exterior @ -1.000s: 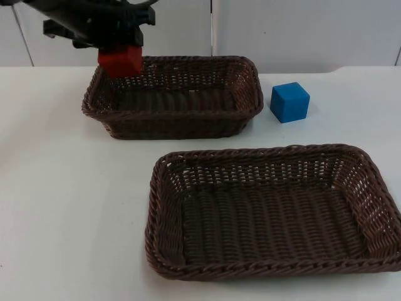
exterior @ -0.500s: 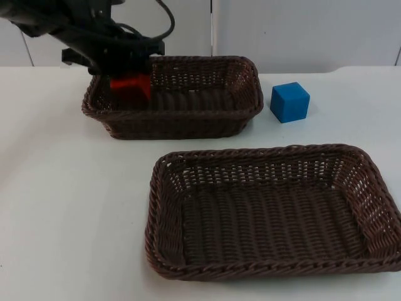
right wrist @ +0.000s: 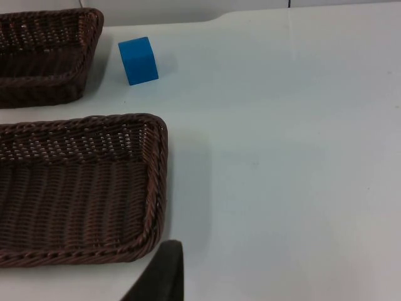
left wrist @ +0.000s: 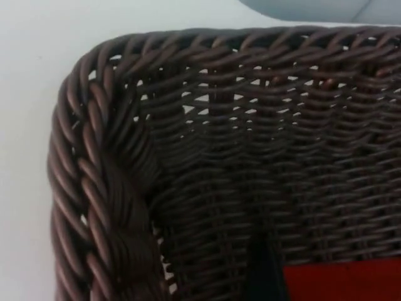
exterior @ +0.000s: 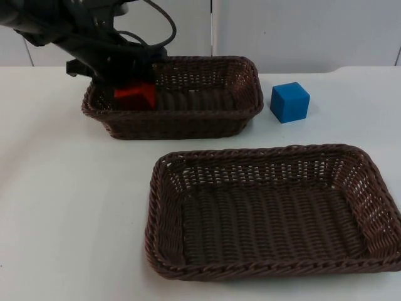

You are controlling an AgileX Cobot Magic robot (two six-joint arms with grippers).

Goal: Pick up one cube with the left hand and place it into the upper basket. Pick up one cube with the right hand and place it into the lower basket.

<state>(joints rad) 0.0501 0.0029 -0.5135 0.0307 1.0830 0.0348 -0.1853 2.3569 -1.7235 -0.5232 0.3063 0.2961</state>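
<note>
My left gripper (exterior: 133, 84) is down inside the left end of the upper brown wicker basket (exterior: 182, 130), shut on a red cube (exterior: 135, 95). The cube is low between the basket's walls; whether it touches the floor I cannot tell. The left wrist view has the basket's corner rim (left wrist: 81, 175) close up, with the red cube (left wrist: 341, 282) beside a black finger (left wrist: 266, 276). A blue cube (exterior: 289, 101) stands on the table right of the upper basket, also seen from the right wrist (right wrist: 138, 60). The lower basket (exterior: 263, 269) holds nothing. My right gripper (right wrist: 160, 276) waits above the table beside the lower basket's rim (right wrist: 153, 188).
The white table runs back to the grey partition wall. A strip of bare table separates the two baskets. In the right wrist view, open table top spreads beyond the lower basket, and the upper basket's end (right wrist: 44, 81) lies near the blue cube.
The left gripper has come down with the red cube, from above the upper basket's left rim to inside the basket. The blue cube and both baskets have stayed put.
</note>
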